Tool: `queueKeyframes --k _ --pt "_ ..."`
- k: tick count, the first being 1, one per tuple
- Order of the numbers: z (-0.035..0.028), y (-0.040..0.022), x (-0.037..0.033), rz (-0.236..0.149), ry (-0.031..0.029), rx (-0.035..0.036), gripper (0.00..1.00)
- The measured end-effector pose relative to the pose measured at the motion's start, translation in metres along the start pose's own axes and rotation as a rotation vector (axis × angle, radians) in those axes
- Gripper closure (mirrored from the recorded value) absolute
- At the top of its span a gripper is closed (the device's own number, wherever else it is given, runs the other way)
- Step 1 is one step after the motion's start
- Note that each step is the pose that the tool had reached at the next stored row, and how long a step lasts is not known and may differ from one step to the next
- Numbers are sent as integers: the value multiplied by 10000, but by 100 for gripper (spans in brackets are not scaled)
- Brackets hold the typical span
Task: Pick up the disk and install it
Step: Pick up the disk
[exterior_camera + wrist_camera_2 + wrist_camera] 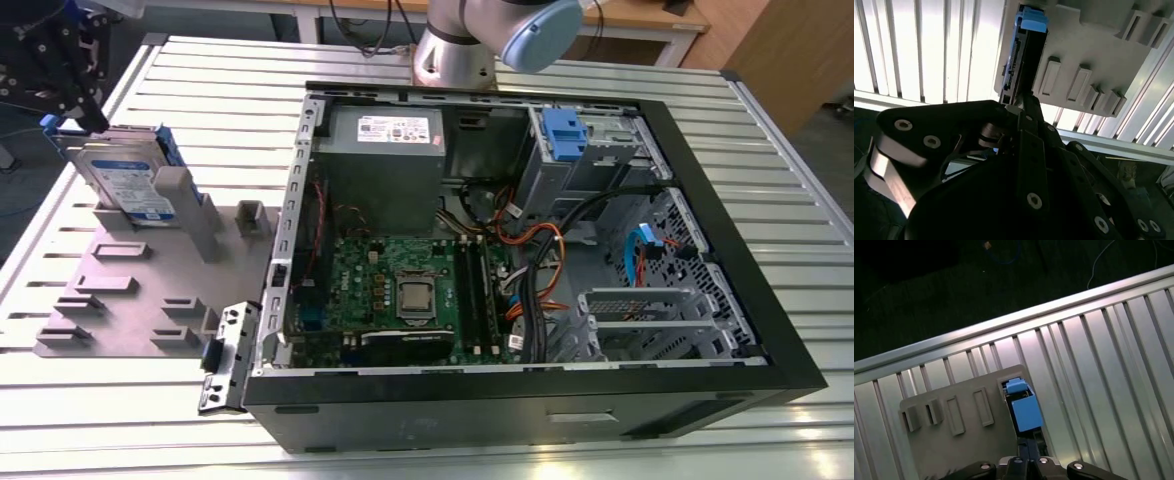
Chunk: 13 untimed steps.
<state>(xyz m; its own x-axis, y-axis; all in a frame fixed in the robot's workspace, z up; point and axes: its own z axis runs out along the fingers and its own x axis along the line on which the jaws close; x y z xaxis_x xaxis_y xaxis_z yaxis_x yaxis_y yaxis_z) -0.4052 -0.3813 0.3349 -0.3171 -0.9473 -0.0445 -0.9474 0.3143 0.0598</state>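
The gripper [83, 120] hangs in the exterior view over the upper end of the disk [127, 185], very close to it. It is shut; if it is pinching anything, I cannot tell. The disk stands on its edge in a slot of a grey holder plate [134, 290], I think so that its upper end is free for taking. The plate lies on the slatted metal table [200, 60], near its edge at the exterior view's left. Beside it lies the open computer case [534, 400], its inside facing up, probably to receive the disk. The arm's base [454, 55] stands at the table's far edge.

In the second wrist view the gripper [1021, 102] reaches to the near end of the disk [1024, 50], which shows edge-on, a blue rail [1033, 20] at its far end.

In the first wrist view the rail [1026, 412] is just ahead of the gripper [1029, 442]. The table's slats are bright and clean; past its edge the floor [929, 290] is dark, with a thin cable [1104, 257] on it.
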Motion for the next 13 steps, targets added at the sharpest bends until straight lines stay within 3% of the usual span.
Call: queueKeyframes --k 1,2,13 --pt "0 0 0 -36 -107 -38 89" --pt "0 0 0 -64 -118 -44 89" --pt "17 -9 -2 -878 -68 -86 89"
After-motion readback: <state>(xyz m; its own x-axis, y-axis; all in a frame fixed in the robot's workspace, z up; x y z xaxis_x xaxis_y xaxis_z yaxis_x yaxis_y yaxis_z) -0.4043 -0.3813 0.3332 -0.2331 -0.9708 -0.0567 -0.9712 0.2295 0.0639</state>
